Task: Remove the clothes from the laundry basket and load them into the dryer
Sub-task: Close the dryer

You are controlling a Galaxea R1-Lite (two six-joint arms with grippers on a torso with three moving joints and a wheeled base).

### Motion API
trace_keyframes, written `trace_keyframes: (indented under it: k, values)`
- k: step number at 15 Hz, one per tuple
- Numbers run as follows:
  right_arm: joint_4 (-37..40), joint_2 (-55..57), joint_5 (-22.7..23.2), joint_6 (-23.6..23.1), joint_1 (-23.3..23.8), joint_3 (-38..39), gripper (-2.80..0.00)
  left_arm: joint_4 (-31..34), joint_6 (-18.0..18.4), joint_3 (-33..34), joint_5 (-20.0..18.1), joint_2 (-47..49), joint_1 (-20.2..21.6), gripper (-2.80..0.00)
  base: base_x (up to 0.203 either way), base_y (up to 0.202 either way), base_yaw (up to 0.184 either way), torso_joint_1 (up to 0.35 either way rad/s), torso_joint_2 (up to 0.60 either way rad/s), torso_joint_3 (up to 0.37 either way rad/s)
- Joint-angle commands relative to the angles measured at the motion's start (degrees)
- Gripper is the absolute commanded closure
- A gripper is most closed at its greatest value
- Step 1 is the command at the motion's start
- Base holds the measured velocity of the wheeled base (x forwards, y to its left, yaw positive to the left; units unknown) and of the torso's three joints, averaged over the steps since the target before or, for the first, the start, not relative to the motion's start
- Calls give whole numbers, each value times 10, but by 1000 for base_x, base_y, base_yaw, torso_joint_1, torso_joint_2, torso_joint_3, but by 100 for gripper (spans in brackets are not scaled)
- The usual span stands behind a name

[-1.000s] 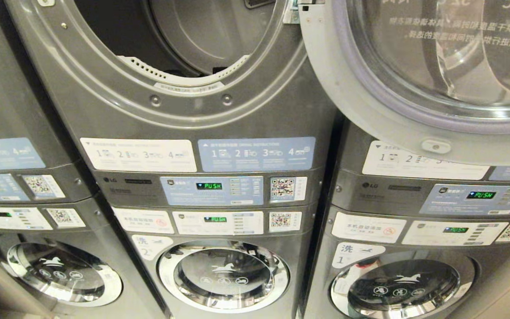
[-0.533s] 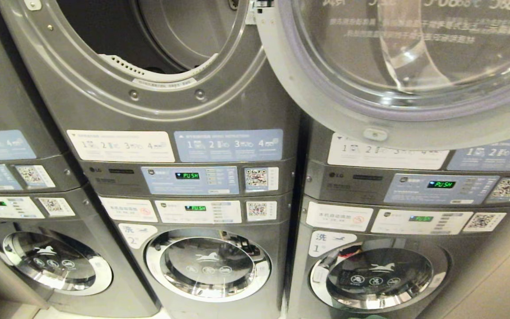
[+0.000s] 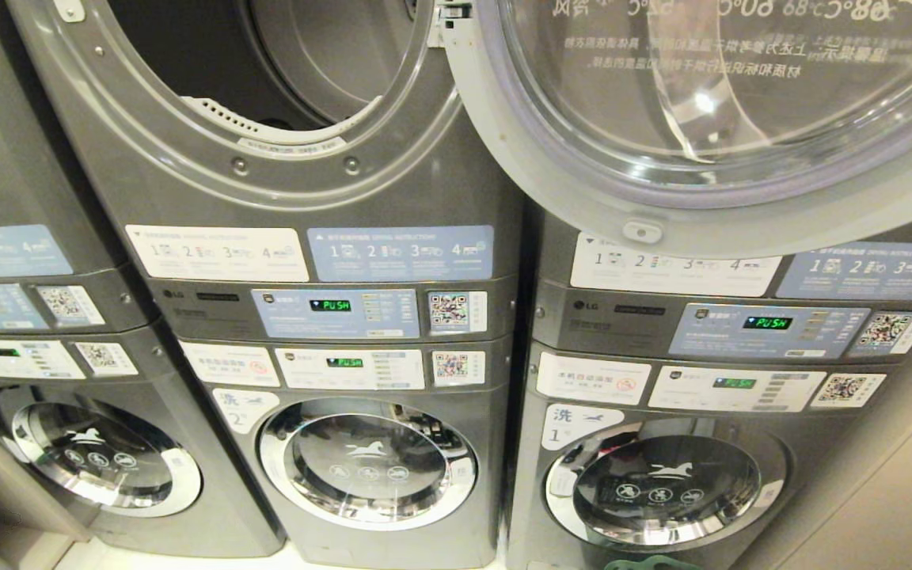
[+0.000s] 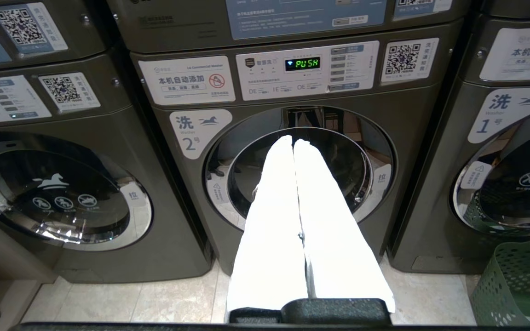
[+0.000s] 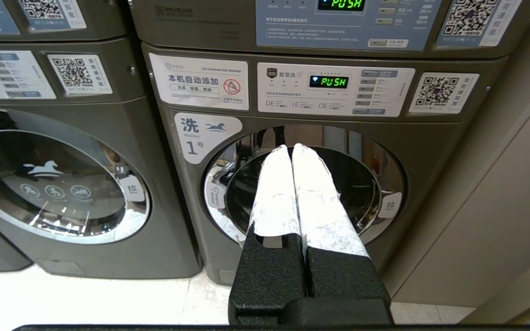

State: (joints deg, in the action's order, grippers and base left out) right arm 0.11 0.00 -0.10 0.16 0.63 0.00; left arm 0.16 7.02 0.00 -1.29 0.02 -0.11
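Both hands, left hand (image 4: 294, 143) and right hand (image 5: 291, 148), are pressed tight and hold nothing, near the green plastic laundry basket (image 4: 518, 280).

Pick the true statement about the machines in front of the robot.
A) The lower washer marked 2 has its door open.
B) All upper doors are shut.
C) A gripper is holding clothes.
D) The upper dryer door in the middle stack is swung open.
D: in the head view the dryer door hangs swung out to the right of the open dryer drum, while the washer marked 2 is shut.
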Motion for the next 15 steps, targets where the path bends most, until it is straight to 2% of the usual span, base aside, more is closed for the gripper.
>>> trace_keyframes:
  k: [1, 8, 15]
  values:
    - [0, 0, 0, 0, 0, -1, 0, 0, 1, 0, 0, 0, 0, 0, 0, 0, 0, 0, 0, 0]
    - [0, 0, 0, 0, 0, 0, 0, 0, 2, 0, -1, 0, 0, 0, 0, 0, 0, 0, 1, 11]
    - [0, 0, 1, -8, 0, -1, 0, -1, 0, 0, 1, 0, 0, 0, 0, 0, 0, 3, 3, 181]
